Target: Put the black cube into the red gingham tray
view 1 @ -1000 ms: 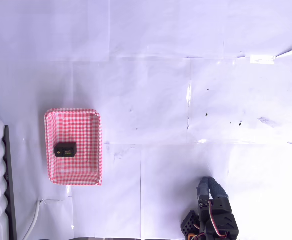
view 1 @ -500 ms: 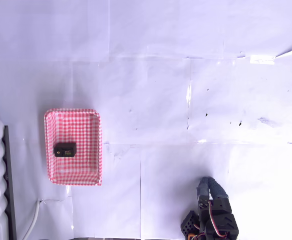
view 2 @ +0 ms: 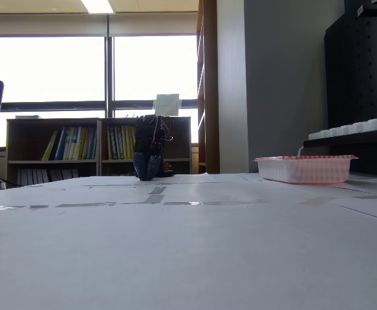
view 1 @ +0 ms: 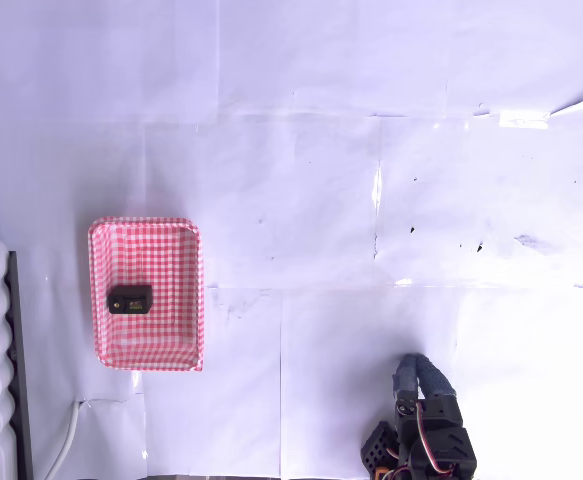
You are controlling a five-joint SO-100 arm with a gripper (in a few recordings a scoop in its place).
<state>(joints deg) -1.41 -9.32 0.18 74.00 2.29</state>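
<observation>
Lying inside the red gingham tray (view 1: 147,294) at the left of the overhead frame, toward the tray's left side: the black cube (view 1: 129,299). Folding back at the bottom edge, right of centre, well apart from the tray: the gripper (view 1: 408,385), possibly closed, though too dark and small for telling. Showing at the right in the fixed view: the tray's side wall (view 2: 304,168).

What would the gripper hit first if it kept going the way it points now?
Probably nothing: in the overhead view the gripper points toward the top edge over bare white paper, well right of the red gingham tray. Height is unclear.
</observation>
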